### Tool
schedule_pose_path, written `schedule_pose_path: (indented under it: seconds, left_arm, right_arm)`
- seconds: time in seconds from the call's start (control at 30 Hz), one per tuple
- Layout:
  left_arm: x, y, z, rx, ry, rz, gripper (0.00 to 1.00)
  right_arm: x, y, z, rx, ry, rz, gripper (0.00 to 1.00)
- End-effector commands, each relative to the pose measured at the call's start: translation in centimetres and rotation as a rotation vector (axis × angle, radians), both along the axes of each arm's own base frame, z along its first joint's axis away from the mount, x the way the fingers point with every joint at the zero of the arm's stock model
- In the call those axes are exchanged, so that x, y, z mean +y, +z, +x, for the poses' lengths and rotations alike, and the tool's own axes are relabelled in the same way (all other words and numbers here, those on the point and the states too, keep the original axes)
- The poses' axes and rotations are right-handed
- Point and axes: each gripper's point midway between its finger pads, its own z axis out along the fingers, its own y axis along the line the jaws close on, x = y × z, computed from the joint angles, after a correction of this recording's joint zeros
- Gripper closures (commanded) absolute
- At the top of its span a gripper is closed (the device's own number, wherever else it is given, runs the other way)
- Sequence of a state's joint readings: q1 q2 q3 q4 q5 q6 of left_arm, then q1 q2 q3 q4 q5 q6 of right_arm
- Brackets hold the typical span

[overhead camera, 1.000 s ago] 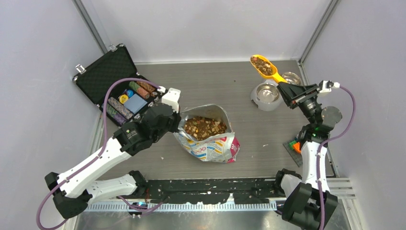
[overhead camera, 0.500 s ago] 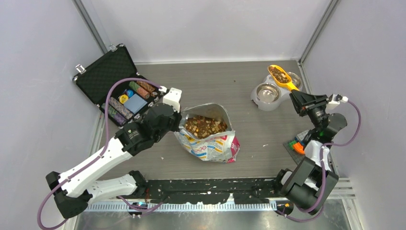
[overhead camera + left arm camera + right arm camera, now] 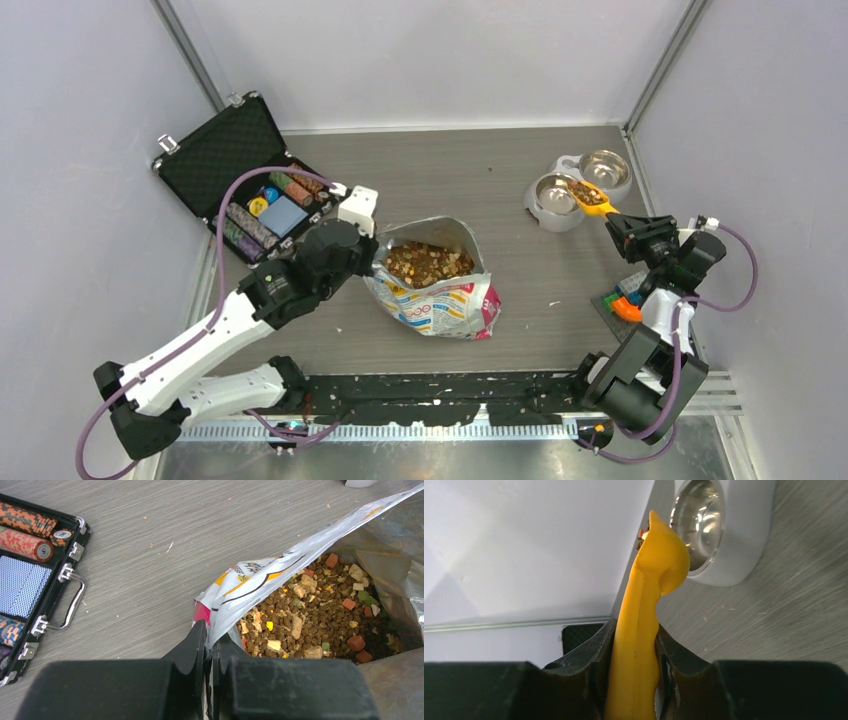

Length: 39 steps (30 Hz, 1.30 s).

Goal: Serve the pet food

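Pinching the yellow scoop by its handle, the right gripper holds pet food above the double bowl. The left gripper is closed on the rim of the bag, with more food inside.

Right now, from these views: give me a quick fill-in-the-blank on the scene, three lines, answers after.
1. The left gripper pinches the rim of the bag, whose mouth is ___.
2. The right gripper holds a scoop coloured ___.
3. The scoop carries kibble; both bowls are ___.
Missing words: open; yellow; empty.
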<state>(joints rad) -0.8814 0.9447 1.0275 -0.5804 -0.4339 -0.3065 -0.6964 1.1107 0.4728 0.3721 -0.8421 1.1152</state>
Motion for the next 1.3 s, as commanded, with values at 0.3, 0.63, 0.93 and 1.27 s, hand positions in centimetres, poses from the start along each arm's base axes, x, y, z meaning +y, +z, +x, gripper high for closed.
schedule_pose_path:
  seconds: [0.3,0.63,0.93,1.27]
  left_arm:
    - [1.1,4.0,1.1,-0.143,0.070,-0.094,1.00]
    - [1.0,3.9,1.0,-0.142,0.064,-0.097,1.00]
    - [0.9,3.7,1.0,-0.139,0.055,-0.099,1.00]
    - [1.3,3.7,0.8,-0.146,0.062,-0.102,1.00]
  right_arm:
    - [-2.1,-1.4,0.6,0.113,-0.048,-0.170,0.95]
    - [-1.2,-1.3,1.5,0.172,-0.033,-0.214,0.95]
    - [-0.5,-0.4,2.9,0.293,-0.022,-0.311,0.95]
    - [-0.2,0.4,4.3,0.429,-0.028,-0.456,0.95]
